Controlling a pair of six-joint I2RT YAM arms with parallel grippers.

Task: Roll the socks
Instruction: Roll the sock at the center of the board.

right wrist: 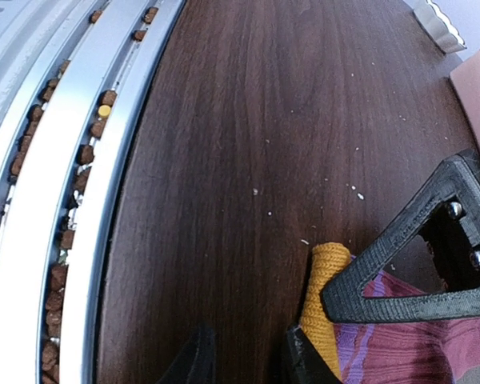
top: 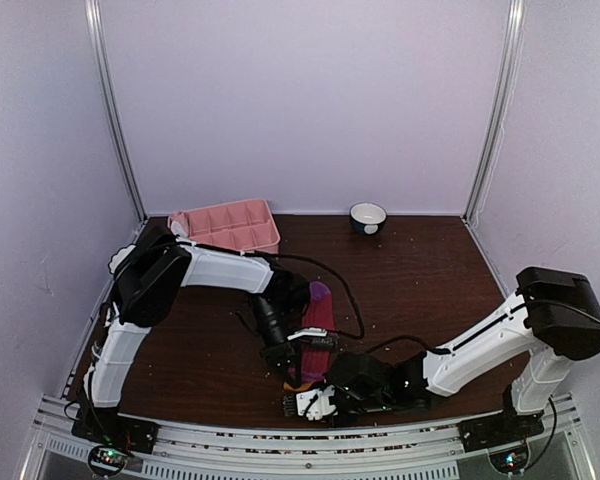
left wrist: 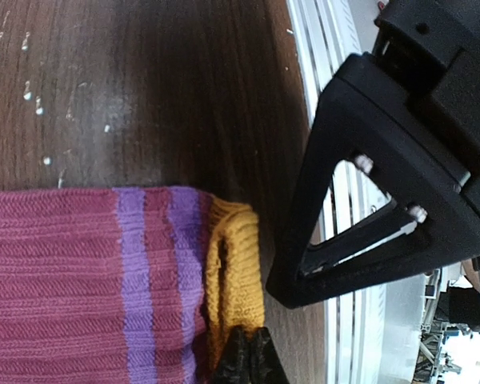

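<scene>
A magenta sock [top: 318, 318] lies flat on the dark worktop [top: 430, 270], close to the near edge and about midway between the two arms. Its long axis runs from far to near. The purple toe [top: 320, 292] points to the far side, and the mustard-yellow cuff [left wrist: 232, 264] points at the metal rails along the near edge. Two purple stripes cross the sock just before the cuff.

The left gripper [left wrist: 244, 360] comes in from the sock's left side, its jaws pressed together on the cuff's edge. The right gripper [right wrist: 248, 352] sits low at the cuff end. Its jaws are spread, with one finger [right wrist: 304, 356] against the cuff and the other over bare wood.

Well apart at the far side are a pink tray [top: 220, 215] and a small bowl [top: 368, 217].
</scene>
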